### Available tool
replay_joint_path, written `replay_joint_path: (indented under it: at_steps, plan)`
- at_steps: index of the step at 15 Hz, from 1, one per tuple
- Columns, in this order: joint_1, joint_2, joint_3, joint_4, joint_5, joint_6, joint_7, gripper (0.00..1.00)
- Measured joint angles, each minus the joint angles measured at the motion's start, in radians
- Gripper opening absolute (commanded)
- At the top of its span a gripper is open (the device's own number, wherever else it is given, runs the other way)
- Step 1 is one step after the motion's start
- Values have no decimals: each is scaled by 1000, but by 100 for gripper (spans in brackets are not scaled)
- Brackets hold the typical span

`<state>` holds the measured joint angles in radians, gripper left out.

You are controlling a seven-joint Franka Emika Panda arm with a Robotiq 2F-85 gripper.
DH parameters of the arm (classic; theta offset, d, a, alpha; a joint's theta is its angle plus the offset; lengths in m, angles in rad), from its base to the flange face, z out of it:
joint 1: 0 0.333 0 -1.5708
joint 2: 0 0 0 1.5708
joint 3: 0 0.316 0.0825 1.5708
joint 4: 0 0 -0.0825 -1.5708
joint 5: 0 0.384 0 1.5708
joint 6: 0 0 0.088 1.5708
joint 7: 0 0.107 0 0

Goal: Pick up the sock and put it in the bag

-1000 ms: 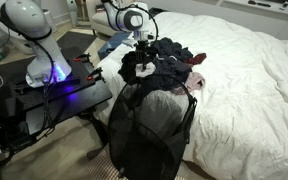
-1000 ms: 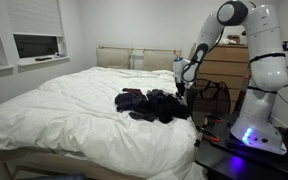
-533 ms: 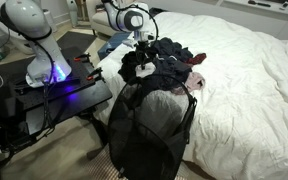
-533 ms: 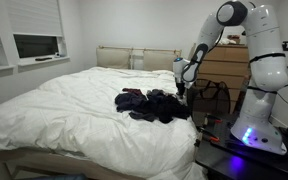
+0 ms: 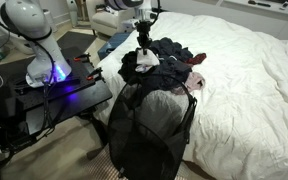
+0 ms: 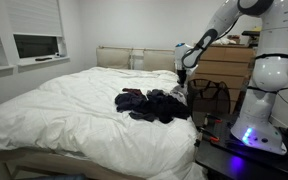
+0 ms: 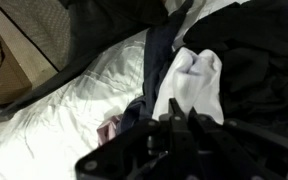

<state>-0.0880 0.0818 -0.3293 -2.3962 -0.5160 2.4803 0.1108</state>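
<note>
- My gripper (image 5: 144, 40) hangs over the heap of dark clothes (image 5: 176, 55). In the wrist view its fingers are a dark blur, but they are closed on the sock.
- The sock (image 7: 196, 82) is held in my gripper, above the dark cloth.
- The bag (image 5: 134, 140) stands against the bed (image 5: 249, 75), beside the heap.

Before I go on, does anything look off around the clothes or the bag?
Nothing stands out. The sock is held in my gripper above the dark clothes heaped on the bed, and the bag stands upright at the bed's edge. I see nothing torn, tipped or spilled.
</note>
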Motion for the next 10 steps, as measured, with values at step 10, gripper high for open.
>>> replay_joint_path:
  at_steps: [10]
  plan:
    - [-103,-405,81,22,33,-310,-108,1]
